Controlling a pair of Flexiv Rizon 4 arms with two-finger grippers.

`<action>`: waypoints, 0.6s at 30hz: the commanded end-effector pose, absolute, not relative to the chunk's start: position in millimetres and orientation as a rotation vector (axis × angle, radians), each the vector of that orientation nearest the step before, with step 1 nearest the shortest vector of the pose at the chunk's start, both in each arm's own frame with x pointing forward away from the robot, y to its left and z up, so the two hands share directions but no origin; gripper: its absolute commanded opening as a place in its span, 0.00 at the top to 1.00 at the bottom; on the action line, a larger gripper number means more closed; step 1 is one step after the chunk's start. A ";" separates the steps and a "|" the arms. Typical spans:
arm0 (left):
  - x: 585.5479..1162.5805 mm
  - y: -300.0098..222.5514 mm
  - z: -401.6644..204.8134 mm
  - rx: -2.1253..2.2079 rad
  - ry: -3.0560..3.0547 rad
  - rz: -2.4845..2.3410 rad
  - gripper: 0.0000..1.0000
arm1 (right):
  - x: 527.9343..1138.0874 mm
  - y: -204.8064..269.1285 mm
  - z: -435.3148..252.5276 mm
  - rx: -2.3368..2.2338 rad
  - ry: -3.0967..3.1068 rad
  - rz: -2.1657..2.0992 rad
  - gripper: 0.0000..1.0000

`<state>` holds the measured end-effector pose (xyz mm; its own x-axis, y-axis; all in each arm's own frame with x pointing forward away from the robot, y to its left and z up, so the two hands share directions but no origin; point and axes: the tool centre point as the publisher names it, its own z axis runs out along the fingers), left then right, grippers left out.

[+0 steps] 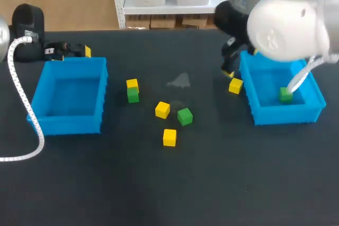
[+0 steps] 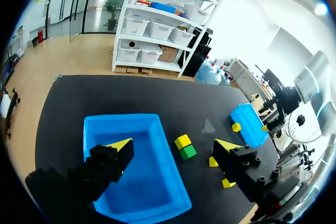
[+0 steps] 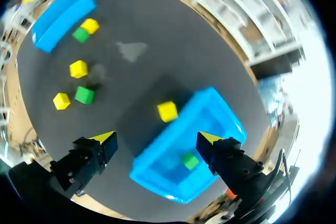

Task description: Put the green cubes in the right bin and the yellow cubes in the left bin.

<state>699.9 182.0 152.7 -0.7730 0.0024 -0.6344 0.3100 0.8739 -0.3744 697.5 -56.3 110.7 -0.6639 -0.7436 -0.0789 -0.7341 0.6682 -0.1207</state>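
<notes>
Although one binned green cube (image 1: 286,95) already lies in the right bin (image 1: 312,110), six cubes are loose on the table (image 1: 159,194). The left gripper (image 2: 173,150) over the left bin (image 2: 147,182) and the right gripper (image 3: 156,138) above the right bin both stand with jaws apart and empty. Hazards, as judged: the stray yellow cube (image 1: 235,85) sits just beside the right bin's wall, so a descending finger could strike that wall. The paired yellow cube (image 1: 132,83) touches the paired green cube (image 1: 133,96), so one grasp could drag both. No legible writing noted.

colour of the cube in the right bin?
Green; the cube shows best in the right wrist view.
</notes>
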 end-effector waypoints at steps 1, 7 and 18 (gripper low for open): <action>700.1 183.7 151.2 0.228 2.382 -0.628 0.00 | 687.1 -39.1 99.2 -1.393 2.439 0.013 0.00; 700.1 183.7 151.2 0.228 2.382 -0.628 0.00 | 684.1 -21.5 90.4 -1.711 2.287 0.050 0.00; 700.1 183.7 151.2 0.228 2.382 -0.628 0.00 | 673.0 4.4 74.3 -2.281 1.954 0.039 0.00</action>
<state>699.9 182.0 152.7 -0.7730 0.0025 -0.6344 0.3100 0.8739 -0.3744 668.8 -0.5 78.2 -0.0950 -0.9766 -0.1927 -0.9827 0.1229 -0.1386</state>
